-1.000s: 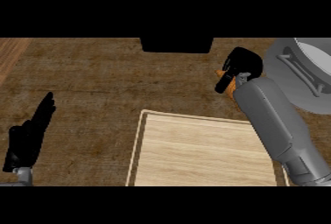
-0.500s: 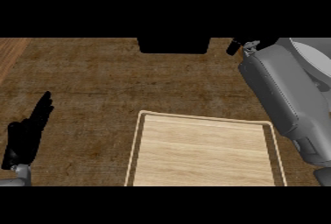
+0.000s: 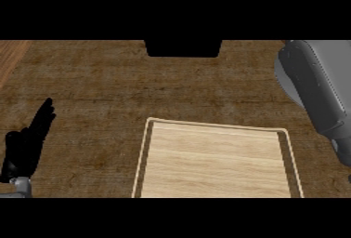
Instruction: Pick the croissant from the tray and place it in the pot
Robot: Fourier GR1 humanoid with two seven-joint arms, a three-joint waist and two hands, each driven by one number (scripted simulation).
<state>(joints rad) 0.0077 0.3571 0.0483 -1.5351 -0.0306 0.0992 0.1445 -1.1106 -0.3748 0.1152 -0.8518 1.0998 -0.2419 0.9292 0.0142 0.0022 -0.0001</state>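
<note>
The wooden tray point(image 3: 214, 160) with a pale rim lies at the lower middle of the head view, and nothing lies on it. No croissant shows anywhere. My right forearm point(image 3: 321, 88) fills the right edge and runs up past the top of the view, so its hand is out of sight. Only the left edge of the grey pot shows; the forearm covers the top right corner. My left hand point(image 3: 26, 144) rests at the lower left, open, fingers straight and pointing up, holding nothing.
A dark wooden counter point(image 3: 103, 93) spreads around the tray. A black block point(image 3: 182, 48) sits at the far edge in the middle. A lighter wood strip point(image 3: 10, 56) shows at the top left corner.
My right arm has swung up and to the right. Its hand, which held an orange thing a second ago, has left the view, and the grey pot is now mostly covered. The left hand has stayed still.
</note>
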